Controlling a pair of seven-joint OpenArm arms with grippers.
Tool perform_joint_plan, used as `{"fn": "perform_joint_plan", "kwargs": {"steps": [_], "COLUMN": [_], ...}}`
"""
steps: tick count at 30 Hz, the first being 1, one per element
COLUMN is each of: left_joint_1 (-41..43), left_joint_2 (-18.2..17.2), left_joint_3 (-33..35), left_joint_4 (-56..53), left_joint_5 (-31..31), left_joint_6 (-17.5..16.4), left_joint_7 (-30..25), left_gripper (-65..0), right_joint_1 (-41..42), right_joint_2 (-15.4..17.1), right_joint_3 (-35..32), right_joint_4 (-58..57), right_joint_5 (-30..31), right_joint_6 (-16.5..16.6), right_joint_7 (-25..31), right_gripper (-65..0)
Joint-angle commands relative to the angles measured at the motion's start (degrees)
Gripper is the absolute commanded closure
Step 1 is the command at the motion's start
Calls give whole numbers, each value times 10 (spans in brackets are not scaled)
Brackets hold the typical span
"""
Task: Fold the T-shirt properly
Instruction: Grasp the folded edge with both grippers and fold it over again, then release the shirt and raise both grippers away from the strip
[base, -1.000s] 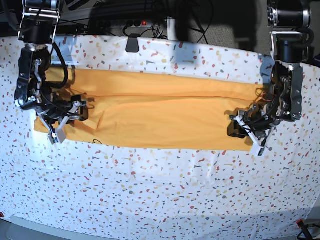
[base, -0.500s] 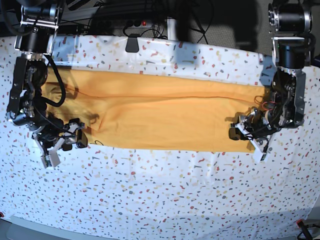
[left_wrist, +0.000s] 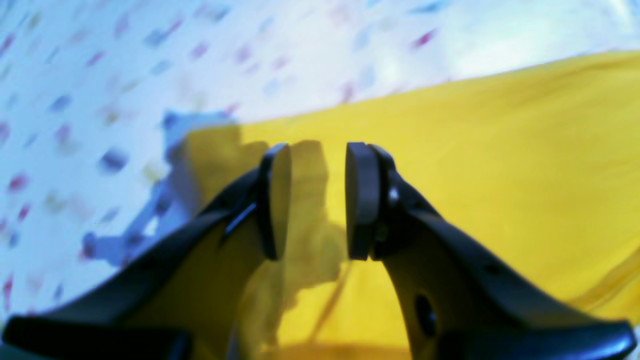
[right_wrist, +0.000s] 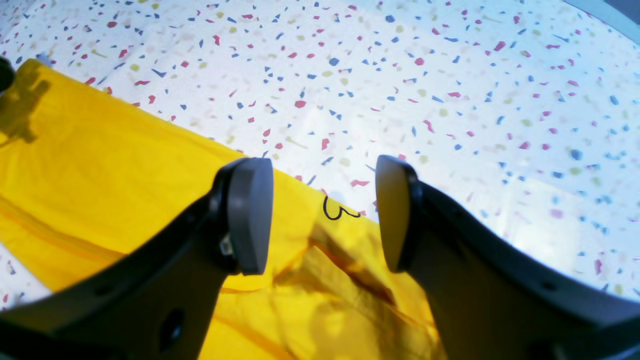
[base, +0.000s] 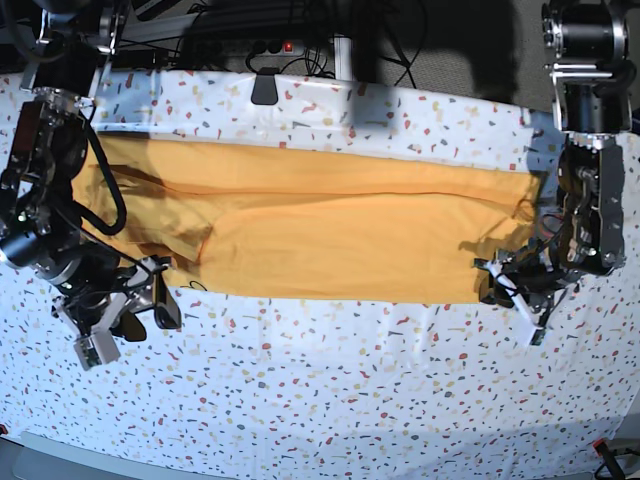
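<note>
I am seeing the T-shirt (base: 330, 225) lying as a long folded band across the middle of the base frame, on the speckled cloth (base: 330, 390). Left gripper (left_wrist: 312, 200) is hovering spread, pinching nothing; its view is blurring. Right gripper (right_wrist: 322, 215) is gaping, empty, its arms cut off below.

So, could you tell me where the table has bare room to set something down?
The broad speckled table in front of the T-shirt is free, between the right gripper and the left gripper. A narrower free strip runs behind the shirt, up to the black clip. Both shirt ends are crowded by the arms.
</note>
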Motion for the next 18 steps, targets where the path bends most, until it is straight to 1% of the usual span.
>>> {"fn": "perform_joint_plan", "kwargs": {"steps": [1,4,7,10,14,16,18], "left_joint_1": [-5,17,35,48,65,74,82], "left_joint_2": [-14,-42,-63,-64,-64,-64,-64], "left_joint_3": [-3,-3,-7,-29,-71,-90,-100], "left_joint_4": [10,10,10,10,9,9,9], "left_joint_5": [-17,-70,-86,-89,-122,-133,-144], "left_joint_6": [9,42,42,42,42,42,42], "left_joint_7": [-22,-45,-47,-48,-45,-38,-31], "left_gripper": [-185,-185,-185,-185,-186,-186,-186], "right_joint_1": [0,-41,-96,-153,-238,-283,-325], "right_joint_2": [8,8,7,7,7,-2,-22], "right_joint_3": [4,4,9,30,85,118,152], "right_joint_4": [21,59,102,143,192,216,244], "right_joint_5": [8,14,19,19,22,43,82], "right_joint_6": [6,6,6,6,6,6,6], "right_joint_7": [14,14,13,5,0,-11,-33], "right_gripper": [-325,-325,-325,-325,-325,-325,-325]}}
